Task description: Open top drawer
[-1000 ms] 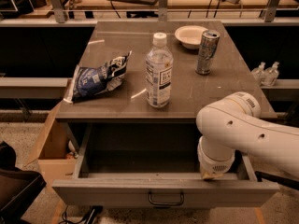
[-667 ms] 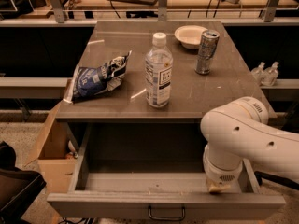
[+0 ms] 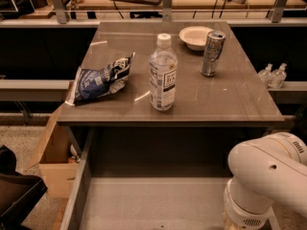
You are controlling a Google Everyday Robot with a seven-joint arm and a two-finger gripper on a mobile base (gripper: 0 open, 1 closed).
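The top drawer (image 3: pixel 144 200) stands pulled far out under the counter. Its grey interior is bare, its left wall (image 3: pixel 76 190) runs down the frame, and its front panel and handle are below the bottom edge, out of view. My white arm (image 3: pixel 266 181) fills the lower right, over the drawer's right side. The gripper itself is just in view at the frame's bottom edge.
On the counter (image 3: pixel 230 99) stand a water bottle (image 3: pixel 162 73), a blue chip bag (image 3: pixel 100 80), a white bowl (image 3: pixel 196 36) and a drink can (image 3: pixel 211 53). A cardboard box (image 3: pixel 53 162) sits on the floor at the left. Two small bottles (image 3: pixel 271 75) stand at the right.
The drawer has slid further out toward the camera, and its front panel and handle have dropped out of view. My arm has moved down and to the right with it.
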